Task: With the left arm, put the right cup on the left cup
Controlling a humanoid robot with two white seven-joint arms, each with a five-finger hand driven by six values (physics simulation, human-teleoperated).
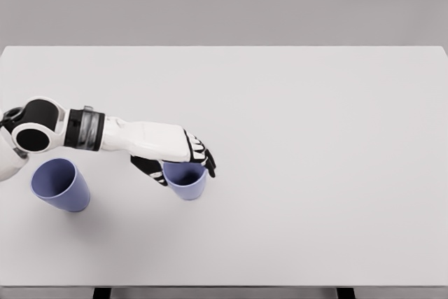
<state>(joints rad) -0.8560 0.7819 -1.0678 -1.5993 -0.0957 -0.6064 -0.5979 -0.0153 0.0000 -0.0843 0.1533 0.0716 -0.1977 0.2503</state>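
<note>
Two blue-violet cups stand on the white table (294, 138). The left cup (61, 185) sits near the left edge, its opening tilted toward me. The right cup (186, 181) stands a little left of the table's middle, toward the front. My left hand (183, 166) reaches in from the left and is at this cup's rim, thumb on its left side and fingers curled over the far and right side. The fingers wrap the rim, and the cup still rests on the table. The right arm does not show.
The table's front edge (224, 286) runs along the bottom of the picture, with two dark legs below it. A plain grey wall lies behind the table.
</note>
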